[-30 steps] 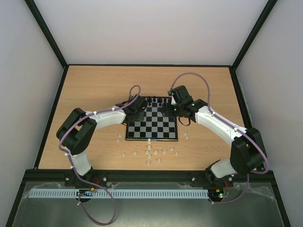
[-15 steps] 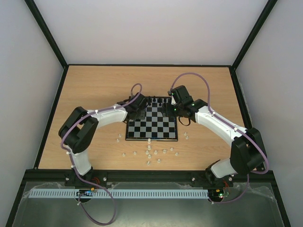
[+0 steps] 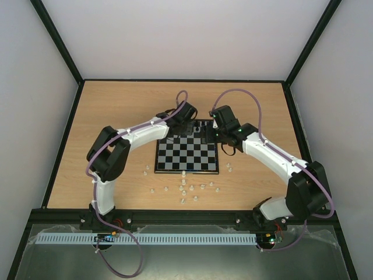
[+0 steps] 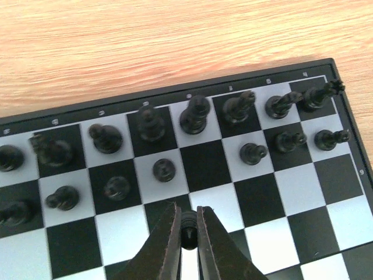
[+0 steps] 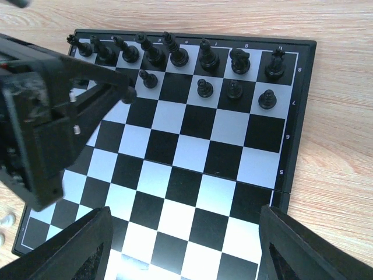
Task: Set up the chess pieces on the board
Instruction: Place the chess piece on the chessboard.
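The board (image 3: pixel 186 156) lies mid-table, with black chess pieces (image 4: pixel 195 114) standing in two rows along its far edge. In the left wrist view my left gripper (image 4: pixel 187 209) is shut on a black pawn (image 4: pixel 189 224) above a square just short of those rows. From above, my left gripper (image 3: pixel 185 119) hangs over the board's far edge. My right gripper (image 3: pixel 222 135) hovers over the far right corner. In its own view the right gripper (image 5: pixel 185 251) is open and empty over bare squares (image 5: pixel 198 157). The held pawn (image 5: pixel 129 94) shows there too.
Several white pieces (image 3: pixel 185 188) lie scattered on the wooden table in front of the board's near edge, with a few more at its sides (image 3: pixel 228 168). The left arm (image 5: pixel 41 128) reaches in over the board's left part, close to the right gripper.
The left arm has swung from the board's far left corner to the right, over the far edge. Its jaws have closed on the black pawn. The right arm has barely moved.
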### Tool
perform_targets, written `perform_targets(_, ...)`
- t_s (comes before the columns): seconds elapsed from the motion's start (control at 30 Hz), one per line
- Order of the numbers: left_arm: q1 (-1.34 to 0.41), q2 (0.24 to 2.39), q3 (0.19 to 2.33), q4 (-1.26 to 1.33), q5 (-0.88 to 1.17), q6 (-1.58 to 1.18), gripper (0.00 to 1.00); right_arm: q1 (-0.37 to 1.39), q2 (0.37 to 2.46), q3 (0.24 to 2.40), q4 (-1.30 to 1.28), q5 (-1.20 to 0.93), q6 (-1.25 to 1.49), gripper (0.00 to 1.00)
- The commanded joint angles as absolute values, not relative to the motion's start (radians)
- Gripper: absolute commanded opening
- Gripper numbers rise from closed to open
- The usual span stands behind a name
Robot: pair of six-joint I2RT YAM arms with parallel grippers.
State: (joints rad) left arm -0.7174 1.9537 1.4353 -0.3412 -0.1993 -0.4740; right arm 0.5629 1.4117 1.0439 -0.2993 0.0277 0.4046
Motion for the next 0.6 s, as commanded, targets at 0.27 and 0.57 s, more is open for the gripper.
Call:
perform_targets(0.27,-0.744,2.102,1.633,-0.437,-0.197,-0.450,0.05,0.560,1.380,1.029,-0.298,0.059,0.414,0.69)
perform_targets(0.57,-0.743,2.161,1.677,-0.438,-0.213,-0.450,0.05,0.560,1.383,1.027,-0.296,0.049,0.413,0.69)
